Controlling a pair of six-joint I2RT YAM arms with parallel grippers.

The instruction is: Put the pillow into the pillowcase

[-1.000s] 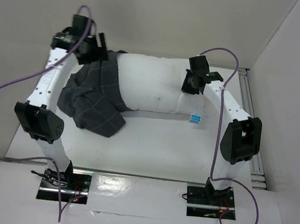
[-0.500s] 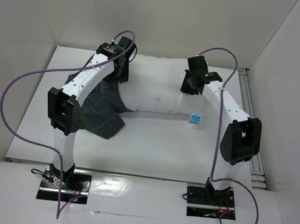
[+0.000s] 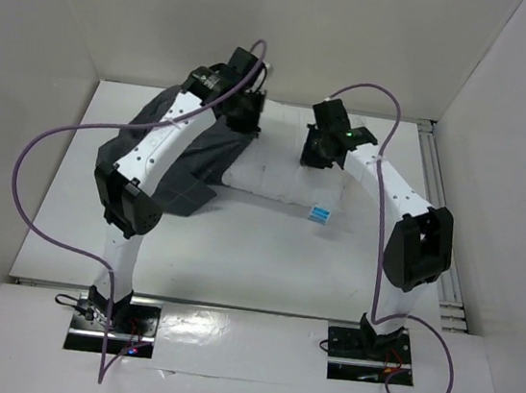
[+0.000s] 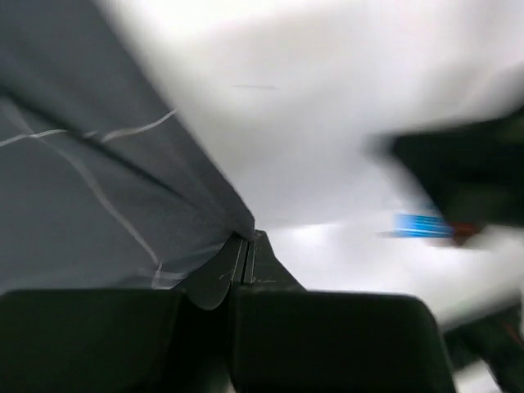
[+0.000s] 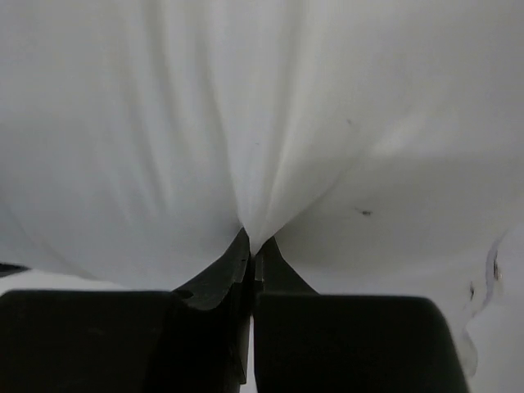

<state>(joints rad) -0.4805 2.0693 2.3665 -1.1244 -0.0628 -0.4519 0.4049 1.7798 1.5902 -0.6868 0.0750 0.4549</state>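
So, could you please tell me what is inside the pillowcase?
The pillow enters the pillowcase by its left end; its right part, with the tag, lies outside. The cloth hides how far it reaches.

A white desk (image 3: 254,263) fills the middle of the frame. The pillow (image 3: 279,181) lies on its far half, centre-right, its left end covered by the pillowcase (image 3: 187,182), which spreads toward the upper left.
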